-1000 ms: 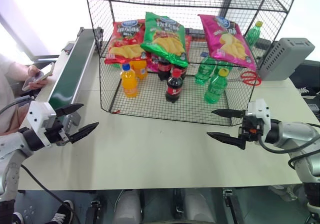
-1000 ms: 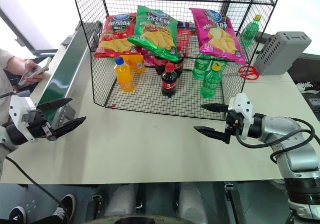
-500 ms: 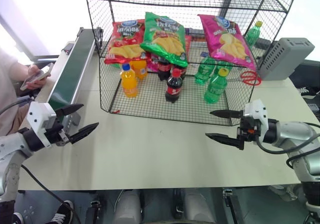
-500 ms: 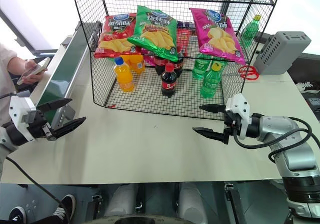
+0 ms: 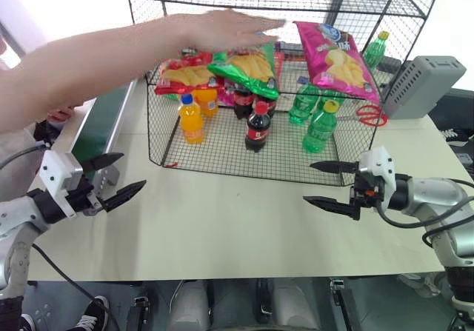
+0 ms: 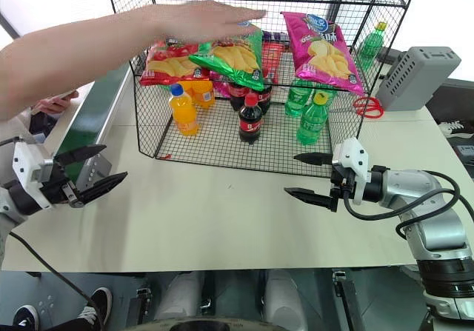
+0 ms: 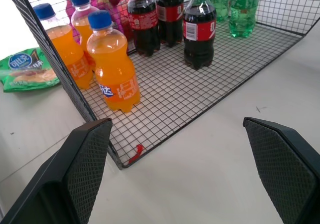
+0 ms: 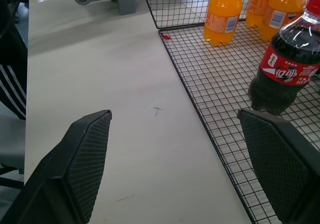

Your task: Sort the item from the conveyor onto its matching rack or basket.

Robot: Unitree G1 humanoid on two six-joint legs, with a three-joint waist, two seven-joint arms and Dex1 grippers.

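A magenta-pink chip bag, the item (image 5: pixel 337 61), lies tilted on the middle tier of the black wire rack (image 5: pixel 222 161), at its right side. To the rack's left runs the conveyor (image 5: pixel 100 127), its dark green belt partly hidden behind a person's arm (image 5: pixel 111 57). My left gripper (image 5: pixel 133 170) hovers open over the table by the conveyor's near end, holding nothing. In front of the rack's right corner my right gripper (image 5: pixel 307 183) is open too, with nothing between its fingers (image 8: pixel 82 154).
The person's hand (image 5: pixel 229 27) reaches over the red chip bag (image 5: pixel 181 75) and green chip bag (image 5: pixel 248 64). Orange bottles (image 7: pixel 112 66), cola bottles (image 8: pixel 287 63) and green bottles (image 5: pixel 318 127) stand on the rack floor. A grey box (image 5: pixel 422 85) sits at the right.
The person's arm has swung in from the left, across the conveyor to over the red and green chip bags. Both grippers have stayed where they were, open.
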